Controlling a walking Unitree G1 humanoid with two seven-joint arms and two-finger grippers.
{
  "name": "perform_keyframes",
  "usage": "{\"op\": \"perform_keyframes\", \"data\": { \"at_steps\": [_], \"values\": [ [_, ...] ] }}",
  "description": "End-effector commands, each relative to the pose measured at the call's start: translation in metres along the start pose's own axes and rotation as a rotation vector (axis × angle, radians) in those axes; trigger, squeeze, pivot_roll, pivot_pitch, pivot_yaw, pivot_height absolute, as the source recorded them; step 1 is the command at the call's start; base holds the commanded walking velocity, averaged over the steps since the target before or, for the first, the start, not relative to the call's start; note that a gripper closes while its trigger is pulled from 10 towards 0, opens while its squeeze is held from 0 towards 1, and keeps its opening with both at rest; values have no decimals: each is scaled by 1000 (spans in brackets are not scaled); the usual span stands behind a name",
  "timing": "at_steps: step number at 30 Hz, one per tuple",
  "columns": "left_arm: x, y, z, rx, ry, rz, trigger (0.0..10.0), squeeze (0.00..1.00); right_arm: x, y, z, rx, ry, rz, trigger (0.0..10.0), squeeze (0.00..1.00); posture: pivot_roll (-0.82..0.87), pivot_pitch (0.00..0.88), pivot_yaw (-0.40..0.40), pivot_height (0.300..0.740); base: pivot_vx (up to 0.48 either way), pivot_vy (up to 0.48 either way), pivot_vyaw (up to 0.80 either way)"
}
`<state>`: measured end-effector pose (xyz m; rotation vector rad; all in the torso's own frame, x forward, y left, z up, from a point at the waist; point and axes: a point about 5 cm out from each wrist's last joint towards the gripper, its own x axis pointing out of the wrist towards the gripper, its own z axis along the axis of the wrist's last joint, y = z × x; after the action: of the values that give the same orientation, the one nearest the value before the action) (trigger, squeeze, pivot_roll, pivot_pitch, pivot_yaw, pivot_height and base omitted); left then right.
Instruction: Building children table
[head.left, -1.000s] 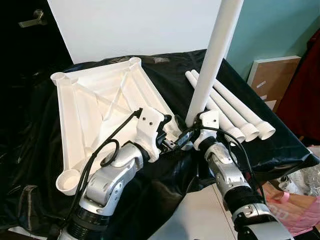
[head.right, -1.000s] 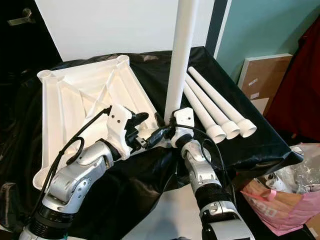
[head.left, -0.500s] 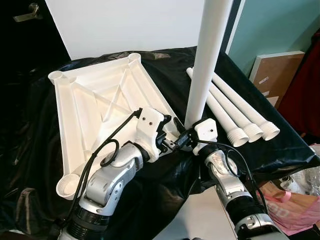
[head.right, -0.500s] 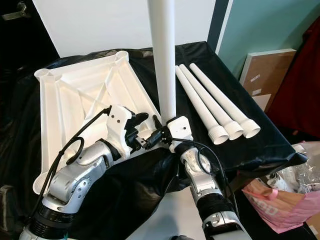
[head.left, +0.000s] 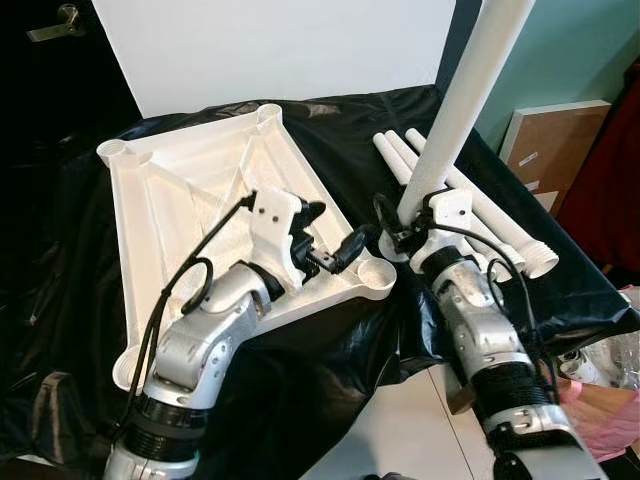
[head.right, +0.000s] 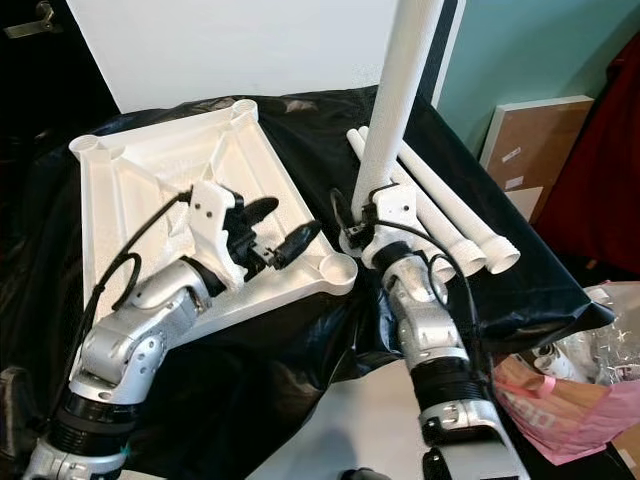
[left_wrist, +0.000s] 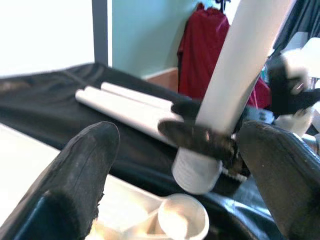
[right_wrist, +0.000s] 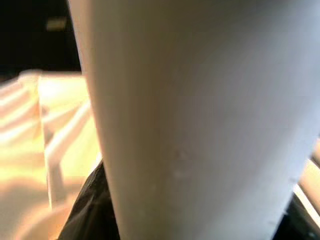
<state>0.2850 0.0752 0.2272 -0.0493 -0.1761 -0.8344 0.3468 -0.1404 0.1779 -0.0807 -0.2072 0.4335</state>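
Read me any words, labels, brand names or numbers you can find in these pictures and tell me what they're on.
There is no text that can be read.
The white tabletop, the table leg held in the right gripper and the three spare legs on the black cloth are plain.
The leaning board has small pale stickers, too small to read.
The pink bag shows a faint print, too blurred to read.

Both arms: silver metallic forearm shells, black ribbed collars at the lower joints. White angular wrist housing behind the left gripper (head.left: 335, 255) and right gripper (head.left: 398, 236), small dark screw holes visible; fingers long, black. Black cables loop from housing along each forearm.
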Motion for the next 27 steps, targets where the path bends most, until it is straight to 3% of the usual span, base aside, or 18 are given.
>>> {"op": "perform_keyframes", "data": {
  "at_steps": [1, 3, 4, 6, 9, 17, 20, 24, 25, 27],
  "values": [
    [3, -10, 2, 8, -7, -192, 10000, 1000, 2, -4, -1, 13, 71, 57, 10000, 0, -8, 40, -26, 740, 0, 0, 0],
    [5, -14, 4, 15, -5, -225, 10000, 1000, 3, -8, -3, 20, 107, 79, 10000, 0, -9, 39, -26, 740, 0, 0, 0],
    [8, -20, 4, 17, -2, -272, 10000, 0, 2, -11, -3, 4, 133, 112, 10000, 0, -11, 36, -26, 740, 0, 0, 0],
    [10, -24, 5, 17, 0, -301, 10000, 0, 2, -13, -3, -8, 145, 133, 10000, 0, -11, 36, -26, 740, 0, 0, 0],
    [17, -38, 8, 20, -10, -409, 10000, 0, 0, -12, 2, -22, 170, 258, 10000, 0, -12, 34, -27, 740, 0, 0, 0],
    [25, -41, 11, -16, -17, -442, 10000, 0, -3, -8, 6, -45, 196, 372, 10000, 0, -13, 35, -25, 740, 0, 0, 0],
    [33, -46, 15, -10, -27, -501, 10000, 0, -6, -1, 15, -67, 167, 510, 10000, 0, -16, 35, -23, 740, 0, 0, 0],
    [42, -43, 22, -94, -51, -531, 10000, 0, -11, 6, 20, -61, 157, 630, 10000, 0, -21, 37, -6, 740, 0, 0, 0],
    [46, -41, 27, -152, -70, -534, 10000, 0, -18, 12, 20, -54, 162, 712, 10000, 0, -22, 37, -4, 740, 0, 0, 0],
    [48, -39, 30, -165, -83, -531, 10000, 0, -22, 15, 19, -45, 165, 753, 10000, 0, -21, 37, -4, 740, 0, 0, 0]
  ]
}}
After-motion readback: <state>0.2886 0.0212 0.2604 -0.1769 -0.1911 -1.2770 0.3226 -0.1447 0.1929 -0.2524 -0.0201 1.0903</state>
